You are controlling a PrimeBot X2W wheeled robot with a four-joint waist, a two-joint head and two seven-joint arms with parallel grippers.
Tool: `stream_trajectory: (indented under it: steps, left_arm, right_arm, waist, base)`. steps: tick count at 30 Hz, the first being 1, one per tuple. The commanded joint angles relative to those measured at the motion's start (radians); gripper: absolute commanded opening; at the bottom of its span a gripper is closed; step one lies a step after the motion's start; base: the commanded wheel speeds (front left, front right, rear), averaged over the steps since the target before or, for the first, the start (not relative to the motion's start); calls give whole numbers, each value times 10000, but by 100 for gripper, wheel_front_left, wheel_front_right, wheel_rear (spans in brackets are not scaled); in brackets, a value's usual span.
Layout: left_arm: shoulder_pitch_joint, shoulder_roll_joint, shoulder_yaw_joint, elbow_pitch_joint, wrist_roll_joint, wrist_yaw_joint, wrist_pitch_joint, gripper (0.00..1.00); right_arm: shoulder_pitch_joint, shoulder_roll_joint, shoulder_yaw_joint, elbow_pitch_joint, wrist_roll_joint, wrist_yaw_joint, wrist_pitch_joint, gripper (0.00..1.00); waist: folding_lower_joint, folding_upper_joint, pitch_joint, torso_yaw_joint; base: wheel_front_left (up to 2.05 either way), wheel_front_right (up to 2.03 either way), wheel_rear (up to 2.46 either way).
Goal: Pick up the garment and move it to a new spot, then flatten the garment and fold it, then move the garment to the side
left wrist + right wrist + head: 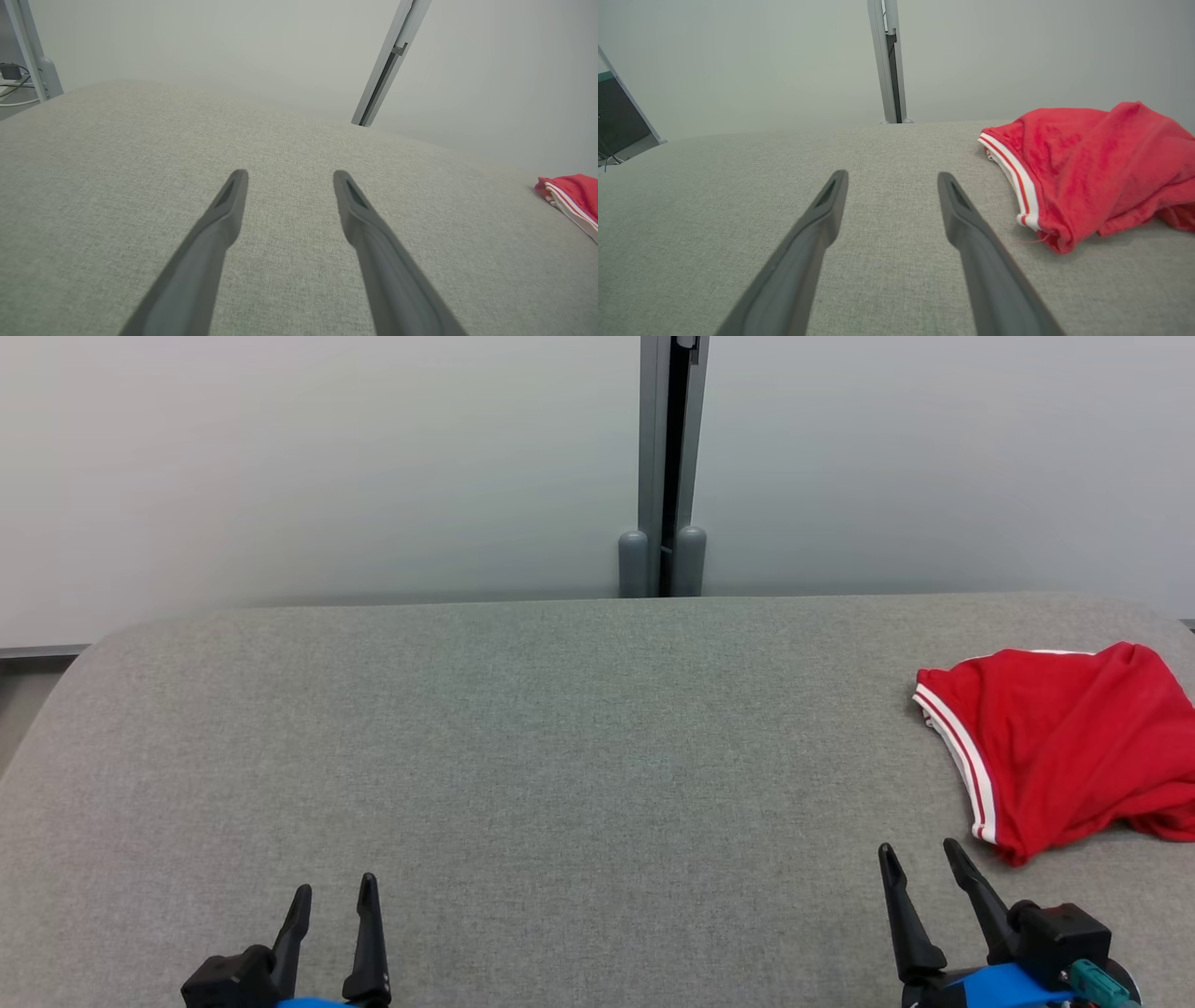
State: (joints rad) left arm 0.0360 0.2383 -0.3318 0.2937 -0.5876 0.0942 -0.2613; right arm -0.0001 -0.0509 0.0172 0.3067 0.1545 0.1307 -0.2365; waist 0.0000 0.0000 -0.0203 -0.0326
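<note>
Wide grey fabric-covered desk (560, 756). Crumpled red cloth garment (1064, 747) with white-striped hem lies at 3 o'clock on it. At 5 o'clock the right gripper (920, 847), near garment, not touching, jaws spread, empty. At 7 o'clock the left gripper (334, 887), jaws spread, empty.

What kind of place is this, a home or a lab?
Probably a test lab, not a home: a grey fabric-covered table, plain pale partition panels joined by a grey metal post, and one crumpled red garment with white-striped trim.
</note>
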Motion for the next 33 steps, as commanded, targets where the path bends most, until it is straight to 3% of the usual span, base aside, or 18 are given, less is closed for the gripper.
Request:
stream_trajectory:
  steps: [1, 11, 12, 16, 33]
  left_arm:
    - [-132, -5, 72, 27, 81, -50, -48, 100]
    - [-229, 19, 15, 212, 166, -21, -48, 100]
    - [-110, 22, -4, 204, 131, -30, -2, 0]
    - [37, -93, -10, 427, 4, -57, 84, 0]
    - [-358, -499, 1039, 227, -2409, -574, 940, 0]
  right_arm:
    - [112, 3, -6, 0, 58, 1, -42, 100]
    - [15, 4, -35, 131, 136, 1, -12, 100]
    - [1, 0, -21, 117, 99, 0, 4, 0]
    - [57, 11, -35, 386, 254, 0, 90, 0]
    - [-227, 8, -334, 120, 3626, 0, 888, 0]
  waist:
    - [0, 0, -3, -7]
    - [0, 0, 0, 16]
    - [0, 0, -1, 13]
    - [1, 0, 0, 14]
    - [1, 0, 33, 59]
  base:
    - [0, 0, 0]
    - [0, 0, 0]
    - [0, 0, 0]
    - [0, 0, 0]
    - [0, 0, 0]
